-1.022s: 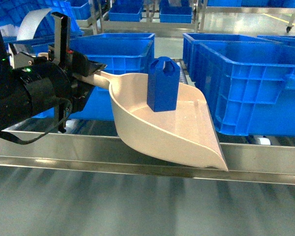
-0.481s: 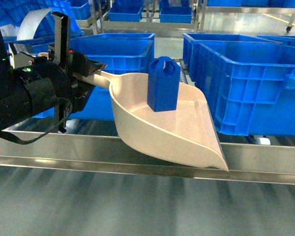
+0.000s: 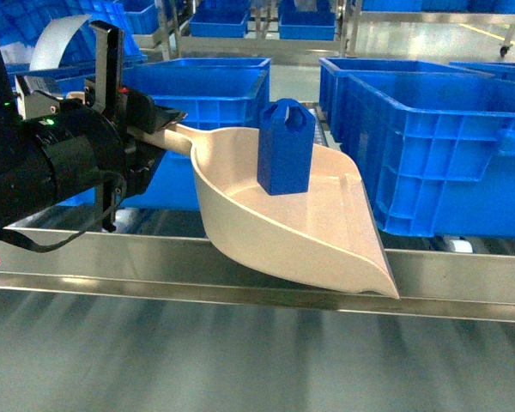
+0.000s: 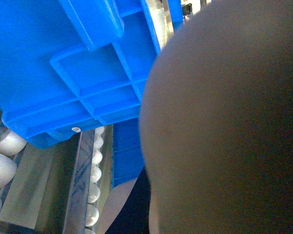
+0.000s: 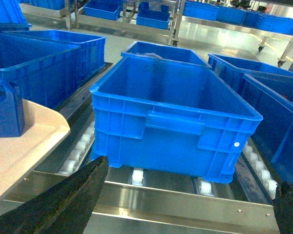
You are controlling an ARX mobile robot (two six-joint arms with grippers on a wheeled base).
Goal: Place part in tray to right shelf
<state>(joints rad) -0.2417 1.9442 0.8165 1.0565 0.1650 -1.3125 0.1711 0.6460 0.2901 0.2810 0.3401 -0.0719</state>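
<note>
Head view: left end effector (image 3: 150,120) is clamped on the thin handle of the tray (image 3: 300,232), at the left of the frame. Tray extends away from the end effector to the right, scoop tilted, far lip down. Lip sits at the shiny front rail of the right shelf (image 3: 463,275); contact vs. just above cannot be told. Part (image 3: 286,148) stands upright inside the tray, approx. mid-scoop, well out from the end effector along the handle axis; single loop opening at the top faces the head camera. Behind the tray, beyond the end effector: left crate (image 3: 210,94). Past the tray's far side: right crate (image 3: 438,154), on the shelf, near the tray lip but apart from it.

Left wrist view: mostly blocked by the tray's underside, blurred, too close for detail. Beside it: ribbed crate wall and white rollers (image 4: 95,158) of the shelf track.

Right wrist view: right end effector (image 5: 190,204) is released, jaws spread wide; one dark finger low at left, the other at the frame's right edge. Nothing btwn them. Directly ahead of it: front rail, rollers, then a blue crate. To its left: tray edge w/ the part standing on it, partly cut by the frame.
</note>
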